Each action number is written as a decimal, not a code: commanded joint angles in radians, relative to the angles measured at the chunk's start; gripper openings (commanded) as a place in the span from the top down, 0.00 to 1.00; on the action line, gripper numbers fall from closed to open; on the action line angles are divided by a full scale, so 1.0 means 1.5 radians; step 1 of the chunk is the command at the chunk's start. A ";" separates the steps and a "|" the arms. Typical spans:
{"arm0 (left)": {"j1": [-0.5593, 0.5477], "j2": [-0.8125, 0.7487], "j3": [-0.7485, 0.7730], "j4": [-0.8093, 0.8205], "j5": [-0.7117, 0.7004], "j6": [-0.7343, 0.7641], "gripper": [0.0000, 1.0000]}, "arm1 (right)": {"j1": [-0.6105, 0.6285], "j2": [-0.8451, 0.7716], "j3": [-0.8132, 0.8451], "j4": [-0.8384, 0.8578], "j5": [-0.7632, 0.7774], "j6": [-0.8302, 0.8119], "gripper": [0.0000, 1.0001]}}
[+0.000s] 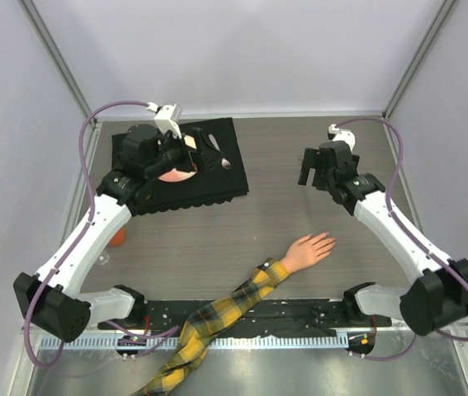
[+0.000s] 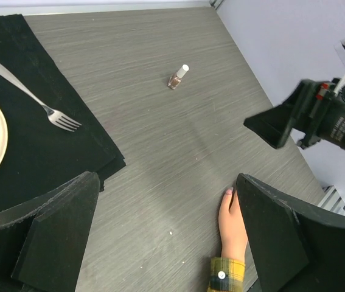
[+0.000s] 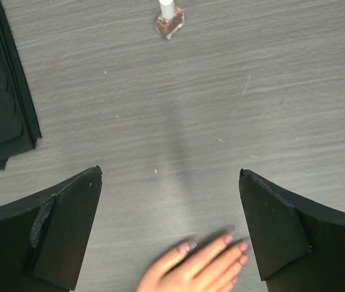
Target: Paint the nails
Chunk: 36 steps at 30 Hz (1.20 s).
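Note:
A pale peach mannequin hand (image 1: pixel 308 250) lies flat on the grey table, its arm in a yellow-and-dark plaid sleeve (image 1: pixel 217 318). Its pinkish nails (image 3: pixel 228 239) show at the bottom of the right wrist view, and one nail (image 2: pixel 228 191) shows in the left wrist view. A small nail polish bottle (image 3: pixel 170 21) with a white cap stands on the table; it also shows in the left wrist view (image 2: pixel 178 77). My left gripper (image 1: pixel 176 155) (image 2: pixel 166 179) is open and empty above the black mat. My right gripper (image 1: pixel 310 175) (image 3: pixel 171 172) is open and empty, raised beyond the hand.
A black mat (image 1: pixel 217 140) at the back left holds a pale plate (image 1: pixel 176 173) and a fork (image 2: pixel 32 94). A small orange object (image 1: pixel 118 238) lies by the left arm. Enclosure walls and posts ring the table.

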 commanded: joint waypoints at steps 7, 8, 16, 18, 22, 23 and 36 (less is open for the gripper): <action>-0.054 0.072 0.042 0.000 0.044 -0.023 0.00 | -0.067 0.273 0.237 0.069 0.019 0.111 0.00; -0.059 0.074 0.036 0.000 0.044 -0.026 0.01 | -0.067 0.298 0.257 0.069 0.033 0.129 0.00; -0.093 0.081 -0.009 0.002 0.042 -0.029 0.03 | -0.081 0.480 0.408 0.057 0.132 0.205 0.11; -0.104 0.082 -0.004 -0.006 0.042 -0.027 0.04 | -0.081 0.510 0.442 0.058 0.133 0.189 0.19; -0.127 0.085 -0.002 -0.018 0.035 -0.018 0.04 | -0.081 0.553 0.454 0.055 0.148 0.188 0.24; -0.130 0.086 -0.002 -0.019 0.034 -0.017 0.05 | -0.082 0.560 0.453 0.055 0.149 0.190 0.25; -0.137 0.082 0.005 -0.030 0.027 -0.008 0.05 | -0.068 0.616 0.461 0.069 0.143 0.178 0.43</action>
